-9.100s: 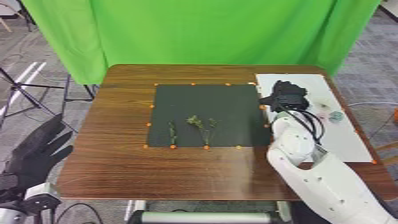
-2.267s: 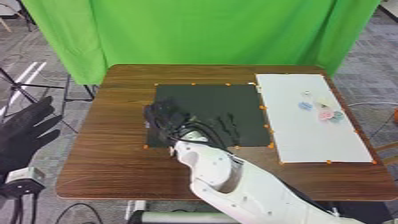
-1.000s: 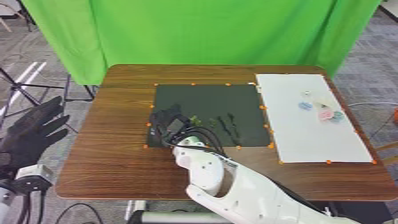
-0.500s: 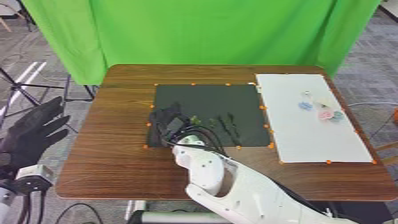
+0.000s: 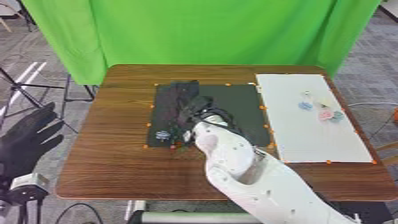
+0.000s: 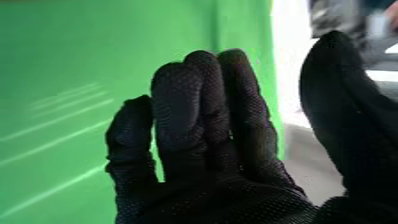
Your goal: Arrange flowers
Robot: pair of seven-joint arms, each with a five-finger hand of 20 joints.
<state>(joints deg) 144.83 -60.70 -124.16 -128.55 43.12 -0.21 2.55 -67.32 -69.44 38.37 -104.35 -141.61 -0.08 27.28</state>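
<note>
A: Please, what do you see at the far left?
B: There I see the left hand point(image 5: 27, 137), beside the brown counter point(image 5: 102, 150). Its fingers are straight and spread apart.

A: And next, going to the right?
B: Next is a blue-grey flower point(image 5: 163, 135). It lies on the dark mat point(image 5: 240, 102), near the mat's near left corner. Its head is small and roundish, with paler spots. Its stem I cannot make out.

A: Where is the right hand point(image 5: 184, 102)?
B: It is above the mat, just beside this flower, on the farther side. In the right wrist view, the fingers of the right hand point(image 6: 209, 130) are rather straight and mostly close together, and the thumb stands well apart from them. A green curtain point(image 6: 71, 75) is behind.

A: What is on the right side?
B: There is a white sheet point(image 5: 324, 145), and more flowers are on it. First comes a light blue flower point(image 5: 306, 106), and farther back a very small whitish flower point(image 5: 307, 93). Then I see a cream flower point(image 5: 325, 101) and, nearer, a soft pink flower point(image 5: 326, 115). The last is a grey-green flower point(image 5: 337, 116), just beside the pink one.
</note>
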